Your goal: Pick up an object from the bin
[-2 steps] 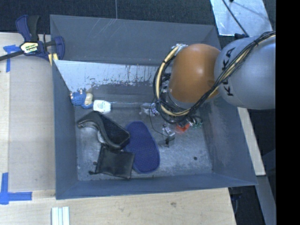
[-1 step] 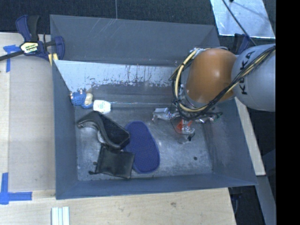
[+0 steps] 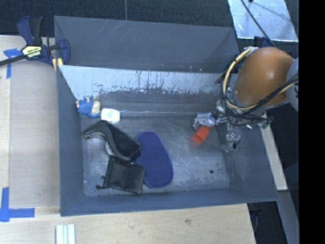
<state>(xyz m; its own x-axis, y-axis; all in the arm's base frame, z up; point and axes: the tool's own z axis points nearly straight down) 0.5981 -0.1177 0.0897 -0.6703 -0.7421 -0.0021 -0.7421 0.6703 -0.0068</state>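
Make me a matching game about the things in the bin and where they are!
Things:
1. orange block
2. blue oval pad
3. black square pouch
4. white and blue thing

Places:
A. back left corner
B. front left, by the front wall
C. right side, beside the gripper
D. middle of the floor

Pairs: 1-C, 2-D, 3-B, 4-A

The bin [image 3: 71, 151] holds six things. One each: orange block [image 3: 201, 134], blue oval pad [image 3: 154, 160], black curved handle [image 3: 116, 140], black pouch [image 3: 124, 177], white lump [image 3: 110, 115], blue-and-yellow toy [image 3: 88, 107].
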